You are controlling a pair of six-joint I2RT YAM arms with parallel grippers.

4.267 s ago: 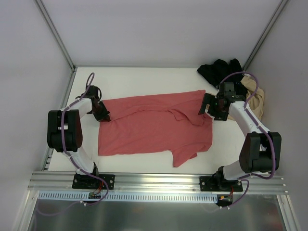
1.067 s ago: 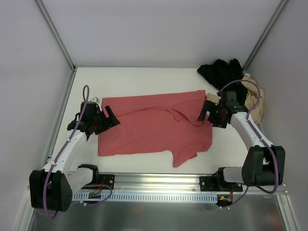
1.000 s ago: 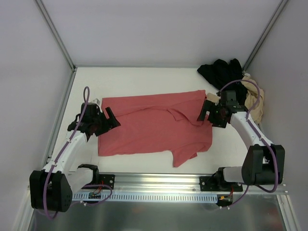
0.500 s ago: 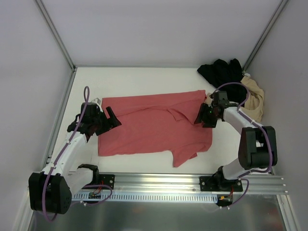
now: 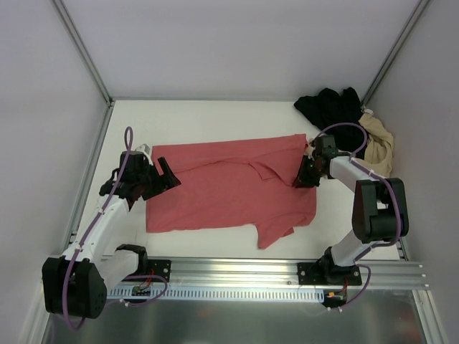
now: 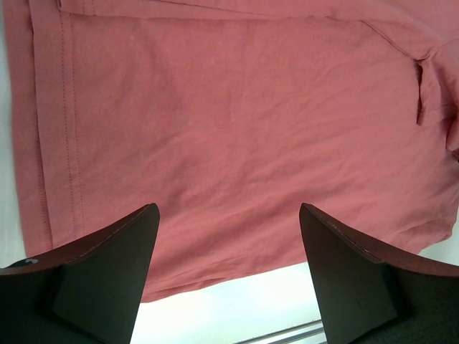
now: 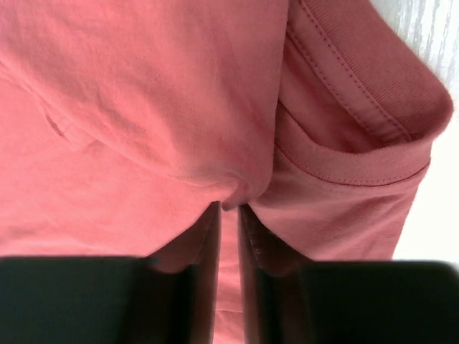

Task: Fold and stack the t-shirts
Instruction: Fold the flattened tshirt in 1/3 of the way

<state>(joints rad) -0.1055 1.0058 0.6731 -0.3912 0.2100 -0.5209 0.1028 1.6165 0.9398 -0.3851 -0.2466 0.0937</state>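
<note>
Right gripper has closed on the shirt; left arm has pulled back.
Right gripper (image 5: 304, 176) has come down from above the coral-red t-shirt (image 5: 222, 190) onto its right edge, its jaws narrowing from wide to a pinch on a fold by the collar. Left gripper (image 5: 169, 175) has backed off the upper-left corner, elbow swung low.

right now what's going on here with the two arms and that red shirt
The two arms are working on the coral-red t-shirt, which lies spread on the white table, not yet folded into a neat shape. The right gripper pinches a fold of cloth at the shirt's right edge, near the collar. The left gripper hangs open over the shirt's left edge and holds nothing. The black t-shirt and the beige t-shirt sit heaped in the far right corner.
</note>
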